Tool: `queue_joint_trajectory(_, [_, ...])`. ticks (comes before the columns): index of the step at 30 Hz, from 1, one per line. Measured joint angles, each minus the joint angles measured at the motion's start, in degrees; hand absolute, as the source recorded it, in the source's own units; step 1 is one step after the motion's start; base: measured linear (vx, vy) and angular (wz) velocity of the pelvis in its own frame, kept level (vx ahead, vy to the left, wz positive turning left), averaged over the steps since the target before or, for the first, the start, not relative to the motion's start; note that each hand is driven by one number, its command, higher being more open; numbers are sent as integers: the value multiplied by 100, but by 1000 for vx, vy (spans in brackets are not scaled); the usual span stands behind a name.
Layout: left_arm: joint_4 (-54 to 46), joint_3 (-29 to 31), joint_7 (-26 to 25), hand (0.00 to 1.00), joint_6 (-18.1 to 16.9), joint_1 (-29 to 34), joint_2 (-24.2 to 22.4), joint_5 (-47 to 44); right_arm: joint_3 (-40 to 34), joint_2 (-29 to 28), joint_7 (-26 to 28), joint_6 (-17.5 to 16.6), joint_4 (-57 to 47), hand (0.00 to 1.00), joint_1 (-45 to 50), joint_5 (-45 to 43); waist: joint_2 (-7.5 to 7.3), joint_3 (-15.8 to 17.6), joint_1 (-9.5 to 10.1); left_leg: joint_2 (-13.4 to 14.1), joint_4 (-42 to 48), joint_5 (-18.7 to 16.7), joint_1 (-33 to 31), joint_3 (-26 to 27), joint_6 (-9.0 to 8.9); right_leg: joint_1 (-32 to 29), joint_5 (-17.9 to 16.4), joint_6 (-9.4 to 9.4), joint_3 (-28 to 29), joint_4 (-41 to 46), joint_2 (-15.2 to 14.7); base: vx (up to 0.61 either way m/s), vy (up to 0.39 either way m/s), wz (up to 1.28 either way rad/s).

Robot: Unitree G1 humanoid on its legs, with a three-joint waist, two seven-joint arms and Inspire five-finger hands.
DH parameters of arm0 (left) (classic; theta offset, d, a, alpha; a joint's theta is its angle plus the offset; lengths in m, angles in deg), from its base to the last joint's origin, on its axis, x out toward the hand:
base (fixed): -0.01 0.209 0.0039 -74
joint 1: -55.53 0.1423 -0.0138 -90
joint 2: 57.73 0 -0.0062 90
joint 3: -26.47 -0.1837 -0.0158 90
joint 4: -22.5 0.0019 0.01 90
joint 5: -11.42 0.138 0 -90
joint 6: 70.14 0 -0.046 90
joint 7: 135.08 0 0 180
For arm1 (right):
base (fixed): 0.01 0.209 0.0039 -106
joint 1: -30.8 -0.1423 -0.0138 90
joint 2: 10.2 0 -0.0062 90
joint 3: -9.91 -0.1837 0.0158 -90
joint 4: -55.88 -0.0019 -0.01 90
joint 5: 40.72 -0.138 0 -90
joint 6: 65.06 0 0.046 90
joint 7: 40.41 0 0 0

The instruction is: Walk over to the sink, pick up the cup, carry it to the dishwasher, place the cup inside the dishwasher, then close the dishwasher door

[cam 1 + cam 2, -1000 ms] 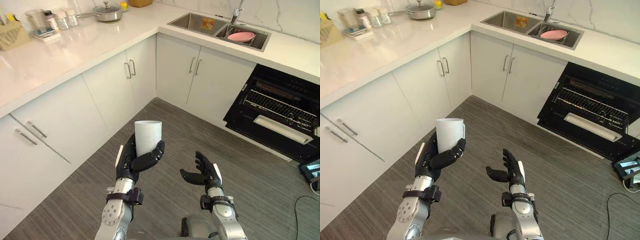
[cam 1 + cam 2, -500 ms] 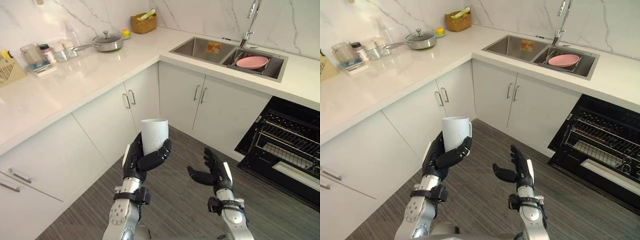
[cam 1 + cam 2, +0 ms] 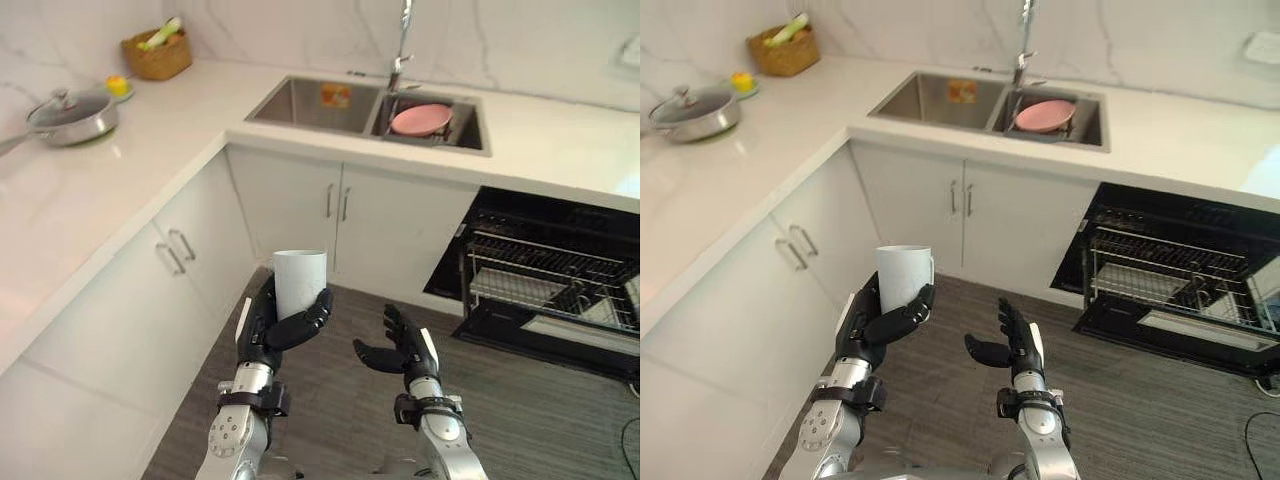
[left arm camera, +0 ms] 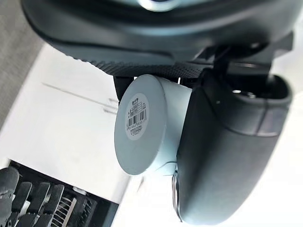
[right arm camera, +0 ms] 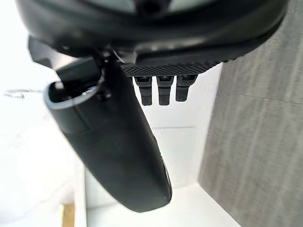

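gripping a smooth, pale cylindrical cup (image 3: 299,282) upright, the left hand (image 3: 262,335) had its dark fingers and thumb curled round the lower half of the straight wall, leaving the round rim clear above them. the cup hung over the grey, wood-grained plank floor (image 3: 330,410), in front of the flat white cabinet doors (image 3: 390,225) with slim metal bar handles, and well apart from the dishwasher (image 3: 545,275). in the left wrist view the cup's (image 4: 147,127) flat circular base faced the camera with a small white sticker on it, and the matte black thumb pressed against its side. the right hand (image 3: 400,350) hovered just beside the left at about the same height, palm turned toward the cup, its fingers loosely spread and only slightly bent, holding nothing. the dishwasher was a black, boxy cavity to the right, its door (image 3: 560,340) let down and a wire rack (image 3: 540,290) of thin metal rods showing inside. behind lay a glossy white stone counter (image 3: 130,170) with a rectangular twin-basin steel sink (image 3: 305,100); a round pink dish (image 3: 421,119) sat in the right basin below a tall chrome tap (image 3: 402,40). on the counter's left stood a lidded steel pan (image 3: 70,115) and a woven basket (image 3: 157,55).
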Motion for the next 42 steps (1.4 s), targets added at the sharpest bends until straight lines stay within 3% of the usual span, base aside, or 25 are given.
queue_joint_trajectory(3, [-159,-34,-4,30,-69,-78,-4,-2,8,-44,3,-14,-239,90,-73,31,-43,-57,-12,236,-250,-101,325,209,-212,-551,33,-278,-795,-841,24,350,-117,-44])
queue_joint_trajectory(4, [-159,-34,-3,30,-80,-80,2,-2,13,-52,6,-14,-233,90,-55,30,-219,-158,-93,154,-252,-178,427,154,-379,-514,695,-535,-792,-1907,104,286,-123,-8])
queue_joint_trajectory(5, [-156,-34,-3,30,-85,-81,8,-1,14,-54,5,-15,-232,90,-47,30,-275,-179,-121,114,-251,-213,454,121,-433,-500,963,-595,-744,-2100,101,406,-162,10])
queue_joint_trajectory(6, [134,-62,-1,30,-90,-195,-124,0,-23,59,0,-24,-78,90,-75,27,-95,-189,-155,293,-171,-412,599,-59,-611,-371,1057,-748,-827,-1935,239,417,-136,4])
queue_joint_trajectory(7, [304,-125,1,30,-45,-224,-220,1,-60,174,-8,24,-2,90,-14,27,78,-204,-139,482,-9,-386,638,-179,-636,-197,902,-837,-899,-2035,430,496,-171,1])
queue_joint_trajectory(9, [310,-150,-1,30,-32,-231,-280,0,-74,232,-26,54,-3,90,36,22,180,-111,-155,697,606,-248,503,-358,-755,67,814,-919,-959,-2146,609,396,-167,-8])
queue_joint_trajectory(11, [307,-160,8,30,-22,-226,-289,-2,-64,240,-52,54,-68,90,141,16,218,-62,-126,976,1896,344,92,-429,-771,520,766,-998,-930,-2449,750,301,-135,-11])
queue_joint_trajectory(12, [289,-166,13,30,-24,-213,-295,-2,-63,236,-83,54,-211,90,242,7,228,-63,-112,1120,2567,339,-207,-441,-806,837,749,-1015,-914,-2693,791,252,-98,-6])
queue_joint_trajectory(14, [229,-172,54,30,-35,-163,-330,-4,-64,225,-124,48,-425,90,282,0,216,-66,-62,1181,2868,184,-652,-408,-716,1138,632,-1098,-818,-2954,826,220,-51,-17])
queue_joint_trajectory(17, [218,-146,65,30,-44,-65,-401,-6,-66,242,-127,-3,-508,90,198,0,243,-94,100,948,2016,-74,-1265,-523,-683,1371,565,-1036,-555,-3158,816,199,74,-36])
queue_joint_trajectory(19, [231,-142,58,30,-43,-14,-391,-5,-74,254,-131,-6,-432,90,151,0,215,-86,178,519,1054,-21,-1551,-1043,-764,1471,510,-942,-396,-3244,730,274,182,-41])
queue_joint_trajectory(20, [247,-129,51,30,-43,0,-386,-5,-88,304,-133,-13,-268,90,60,0,222,-95,191,217,289,179,-1639,-1447,-865,1481,432,-825,-288,-3247,663,290,241,-54])
queue_joint_trajectory(21, [282,-90,48,30,-43,14,-377,-2,-99,340,-128,-6,23,90,-58,0,219,-99,215,34,-50,899,-1546,-1586,-773,1560,355,-645,-99,-3207,598,320,262,-57])
queue_joint_trajectory(22, [289,-81,40,30,-42,21,-352,-2,-95,338,-125,-6,142,90,-86,1,233,-133,218,-49,-103,1080,-1445,-1547,-467,1624,310,-557,-16,-3205,541,430,324,-47])
queue_joint_trajectory(23, [278,-30,11,30,-45,14,-292,-3,-93,273,-134,27,210,90,-46,2,115,-179,180,-126,15,987,-1444,-1408,-352,1670,278,-460,62,-3216,399,321,222,-38])
queue_joint_trajectory(26, [257,-10,-7,30,-40,8,-230,-3,-82,205,-111,38,113,90,10,12,12,-171,187,-225,121,660,-1239,-994,-189,1583,275,-248,379,-2857,193,375,283,-57])
queue_joint_trajectory(29, [218,-86,-7,30,-40,10,-90,-2,-86,69,-108,39,-77,90,13,18,-52,-168,154,-323,-177,469,-574,-590,11,976,431,253,552,-1129,-2,220,178,-53])
queue_joint_trajectory(30, [190,-91,-9,30,-41,7,-63,0,-78,7,-109,38,-157,90,16,21,-59,-172,121,-315,-252,405,-407,-506,49,814,441,277,479,-712,-72,235,148,-65])
queue_joint_trajectory(32, [78,-90,-35,30,-42,10,-55,0,-55,-110,-108,38,-343,90,0,26,-62,-178,114,-211,-367,254,-130,-294,35,458,357,144,180,-249,-238,169,56,-59])
queue_joint_trajectory(35, [-15,-67,-150,30,-116,2,-54,0,-4,-242,-114,33,-416,90,-143,29,-61,-180,66,131,-462,58,123,46,-183,-33,229,-86,-797,-528,-410,162,-75,-72])
queue_joint_trajectory(37, [40,-26,-189,30,-145,-5,-17,-1,72,-240,-128,28,-359,90,-230,29,-216,-270,0,196,-460,-34,179,247,-349,-128,422,-329,-1470,-1396,-472,171,-133,-59])
queue_joint_trajectory(38, [142,-44,-208,30,-171,-57,-3,1,101,-214,-145,17,-330,90,-283,31,-352,-316,-31,157,-380,-183,202,306,-470,-84,725,-493,-1625,-1868,-490,203,-150,-51])
queue_joint_trajectory(39, [394,-76,-212,30,-149,-142,-74,2,110,-56,-178,10,-234,90,-297,33,-155,-262,-46,323,-339,-207,283,217,-522,95,726,-526,-1637,-2033,-265,202,-142,-46])
queue_joint_trajectory(42, [526,-160,-212,30,-117,-161,-165,4,15,151,-196,11,-227,90,-162,74,50,-201,-153,528,-234,-167,374,0,-620,289,694,-599,-1603,-2281,53,220,-103,-32])
